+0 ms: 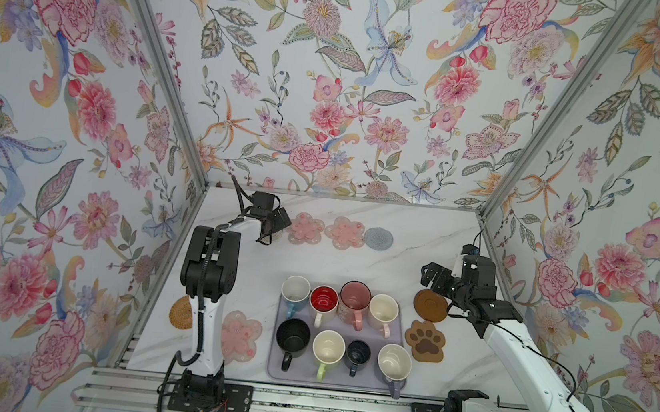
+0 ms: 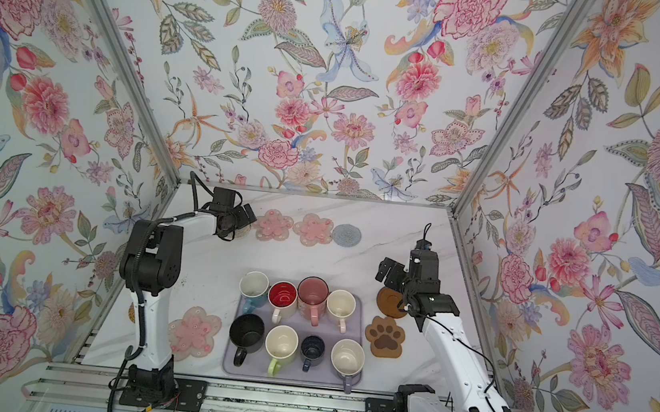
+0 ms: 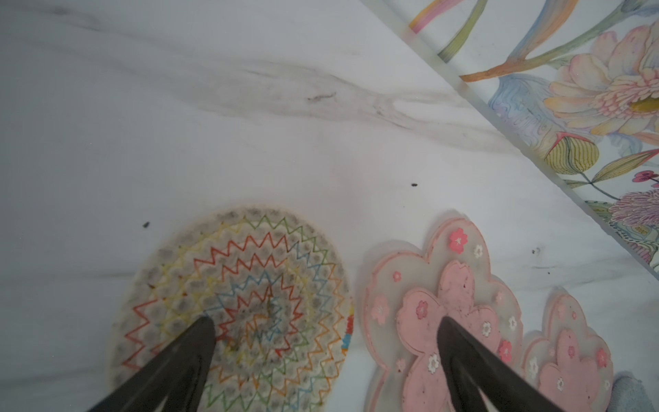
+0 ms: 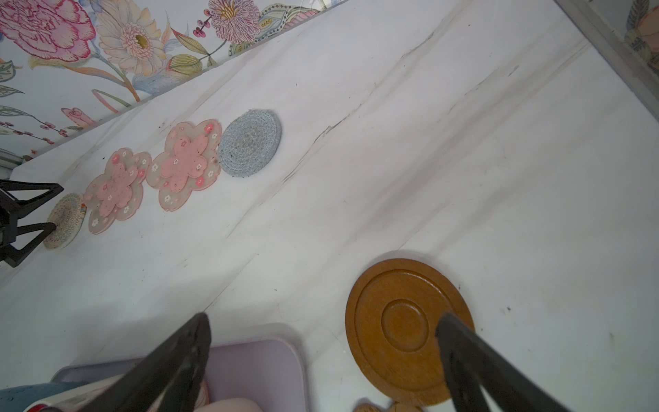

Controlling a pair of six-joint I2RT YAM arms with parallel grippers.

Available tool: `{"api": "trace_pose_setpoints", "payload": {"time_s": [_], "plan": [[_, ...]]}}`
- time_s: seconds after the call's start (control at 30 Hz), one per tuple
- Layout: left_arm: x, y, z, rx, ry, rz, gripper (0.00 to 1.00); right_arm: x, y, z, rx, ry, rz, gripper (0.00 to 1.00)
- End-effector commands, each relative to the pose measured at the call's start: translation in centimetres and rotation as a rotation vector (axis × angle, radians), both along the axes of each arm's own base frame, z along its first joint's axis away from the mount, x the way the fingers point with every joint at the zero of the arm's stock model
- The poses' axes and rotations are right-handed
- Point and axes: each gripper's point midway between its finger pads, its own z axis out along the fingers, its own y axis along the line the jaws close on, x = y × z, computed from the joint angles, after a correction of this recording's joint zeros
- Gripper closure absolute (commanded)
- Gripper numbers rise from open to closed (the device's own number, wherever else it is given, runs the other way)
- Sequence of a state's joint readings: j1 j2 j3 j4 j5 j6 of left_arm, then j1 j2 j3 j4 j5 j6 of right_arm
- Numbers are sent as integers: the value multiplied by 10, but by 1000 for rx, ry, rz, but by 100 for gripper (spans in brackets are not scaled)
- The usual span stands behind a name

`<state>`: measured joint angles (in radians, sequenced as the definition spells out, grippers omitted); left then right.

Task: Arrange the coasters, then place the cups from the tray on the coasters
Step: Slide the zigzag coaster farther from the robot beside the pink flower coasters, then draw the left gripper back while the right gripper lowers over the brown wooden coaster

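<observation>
Presently the tray (image 1: 337,380) holds all eight cups, upright, handles mostly toward its near edge. The near row has the black cup (image 1: 292,334), cream-green cup (image 1: 328,347), navy cup (image 1: 358,352) and lavender cup (image 1: 394,361). The far row has the light blue cup (image 1: 295,289), red-lined cup (image 1: 323,300), pink floral cup (image 1: 355,295) and cream-pink cup (image 1: 383,309). None sits on a coaster, so the cup stage is judged not begun.

Just left of the tray lies the lone flower coaster (image 1: 240,337). Further left is the tan woven coaster (image 1: 182,312), partly hidden by the left arm. Just right of the tray lies the paw-print coaster (image 1: 425,341), with the brown disc coaster (image 4: 404,323) beyond it, beside the tray's far right corner. The right pincer (image 4: 323,317) hangs over the disc, jaws spread, nothing held; judged to be lining up on the disc.

Well beyond the tray, four coasters form a row, edges nearly touching: the beige woven coaster (image 3: 231,303), the paired flower coasters (image 1: 306,228), the grey-blue woven coaster (image 1: 378,238). The left pincer (image 3: 326,321) hovers at the beige end, released and empty. The tabletop past the grey-blue end is judged kept for the four outstanding.
</observation>
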<state>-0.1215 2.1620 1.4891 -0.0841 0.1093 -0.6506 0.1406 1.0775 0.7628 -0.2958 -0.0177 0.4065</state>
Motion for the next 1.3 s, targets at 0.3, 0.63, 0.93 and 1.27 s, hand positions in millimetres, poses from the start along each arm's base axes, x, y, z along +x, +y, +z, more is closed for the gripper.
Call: {"api": "trace_pose_setpoints", "payload": {"time_s": [0.3, 0.63, 0.93, 1.27], "plan": [[-16, -8, 32, 27, -1, -71, 1, -7, -8, 1, 2, 10, -29, 1], [-69, 0, 169, 98, -287, -139, 1, -13, -11, -9, 12, 46, -41, 1], [-204, 31, 169, 167, -440, -98, 1, -21, -9, -30, 44, 107, -47, 1], [-237, 39, 164, 161, -486, -63, 1, -24, -4, -37, 83, 139, -42, 1]]}}
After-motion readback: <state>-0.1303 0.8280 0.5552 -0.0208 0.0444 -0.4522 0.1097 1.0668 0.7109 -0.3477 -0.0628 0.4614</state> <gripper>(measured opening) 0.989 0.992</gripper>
